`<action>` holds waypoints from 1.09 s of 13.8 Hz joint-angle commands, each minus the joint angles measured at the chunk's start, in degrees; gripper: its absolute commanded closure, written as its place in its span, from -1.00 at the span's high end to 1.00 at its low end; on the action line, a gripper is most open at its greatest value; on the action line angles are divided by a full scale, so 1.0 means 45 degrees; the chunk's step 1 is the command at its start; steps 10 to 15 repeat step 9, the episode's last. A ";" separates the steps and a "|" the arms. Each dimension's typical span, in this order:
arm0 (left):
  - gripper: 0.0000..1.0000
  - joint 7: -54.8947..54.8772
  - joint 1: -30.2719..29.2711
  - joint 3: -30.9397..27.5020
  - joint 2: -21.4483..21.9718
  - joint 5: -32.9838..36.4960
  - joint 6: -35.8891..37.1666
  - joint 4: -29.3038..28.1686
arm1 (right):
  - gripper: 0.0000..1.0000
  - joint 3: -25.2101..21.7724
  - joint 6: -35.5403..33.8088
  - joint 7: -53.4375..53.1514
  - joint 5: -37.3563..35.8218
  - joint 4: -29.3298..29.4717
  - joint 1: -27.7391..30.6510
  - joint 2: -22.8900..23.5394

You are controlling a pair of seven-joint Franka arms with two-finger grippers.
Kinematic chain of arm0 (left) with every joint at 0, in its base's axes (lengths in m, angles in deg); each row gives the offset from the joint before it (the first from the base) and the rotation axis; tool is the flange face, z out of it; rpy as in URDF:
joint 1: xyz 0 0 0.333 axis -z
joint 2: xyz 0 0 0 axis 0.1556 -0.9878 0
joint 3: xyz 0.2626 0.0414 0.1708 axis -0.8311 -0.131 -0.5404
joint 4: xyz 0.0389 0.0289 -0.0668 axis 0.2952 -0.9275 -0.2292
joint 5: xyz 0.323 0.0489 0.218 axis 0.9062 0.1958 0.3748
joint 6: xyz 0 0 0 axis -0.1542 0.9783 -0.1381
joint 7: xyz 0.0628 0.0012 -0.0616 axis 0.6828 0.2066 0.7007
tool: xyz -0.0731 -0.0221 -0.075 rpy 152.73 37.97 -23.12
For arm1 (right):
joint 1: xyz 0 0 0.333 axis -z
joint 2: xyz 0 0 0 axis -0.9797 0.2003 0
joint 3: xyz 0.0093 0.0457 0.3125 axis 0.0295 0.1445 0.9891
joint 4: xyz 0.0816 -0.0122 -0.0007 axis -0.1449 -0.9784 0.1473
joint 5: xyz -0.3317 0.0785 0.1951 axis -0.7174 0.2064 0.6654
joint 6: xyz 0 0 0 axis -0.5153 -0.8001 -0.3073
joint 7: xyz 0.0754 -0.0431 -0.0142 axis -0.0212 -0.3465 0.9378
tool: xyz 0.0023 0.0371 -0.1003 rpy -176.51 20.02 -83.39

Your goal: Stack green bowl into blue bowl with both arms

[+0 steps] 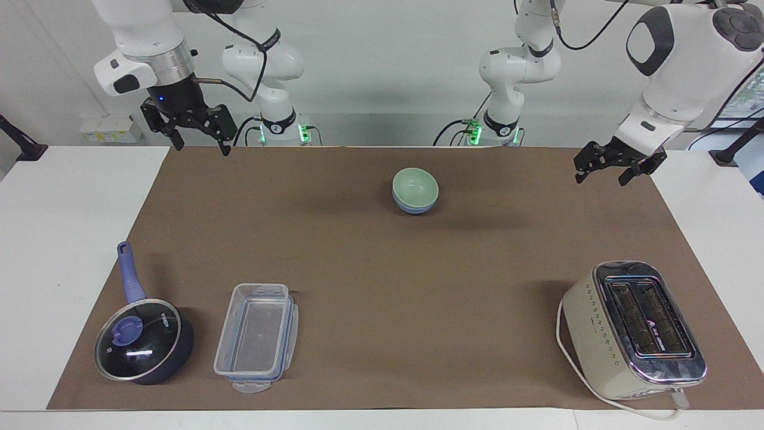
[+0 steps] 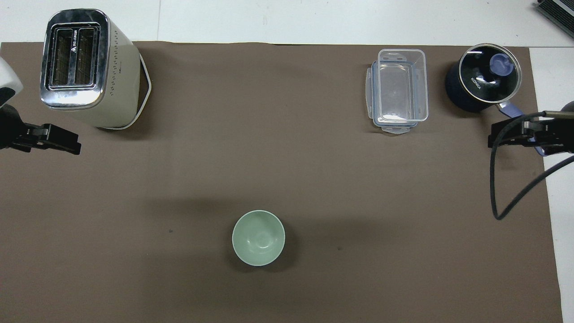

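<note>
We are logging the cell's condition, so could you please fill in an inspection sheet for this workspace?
Surface: brown mat on a white table.
Job's things: green bowl nested in blue bowl, near the robots, mid-table.
Clutter: lidded saucepan and clear lidded food container toward the right arm's end; toaster toward the left arm's end.
Grippers: left gripper open, raised over the mat's edge; right gripper open, raised over the mat's corner; both empty.
Cables: toaster cord loose on mat; black cable hanging from right arm.
Surroundings: wall socket strip.
</note>
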 commanded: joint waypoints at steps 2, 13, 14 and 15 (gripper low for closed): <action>1.00 -0.0165 -0.0114 0.0096 -0.0105 0.0215 0.0068 0.0248 | 1.00 0.0062 0.0133 0.0237 0.0045 -0.0796 0.0180 -0.0555; 1.00 -0.0165 -0.0114 0.0077 -0.0105 0.0215 0.0068 0.0248 | 1.00 0.0043 0.0213 0.0373 0.0065 -0.1093 0.0200 -0.0713; 1.00 -0.0165 -0.0114 0.0077 -0.0105 0.0215 0.0068 0.0248 | 1.00 0.0043 0.0213 0.0373 0.0065 -0.1093 0.0200 -0.0713; 1.00 -0.0165 -0.0114 0.0077 -0.0105 0.0215 0.0068 0.0248 | 1.00 0.0043 0.0213 0.0373 0.0065 -0.1093 0.0200 -0.0713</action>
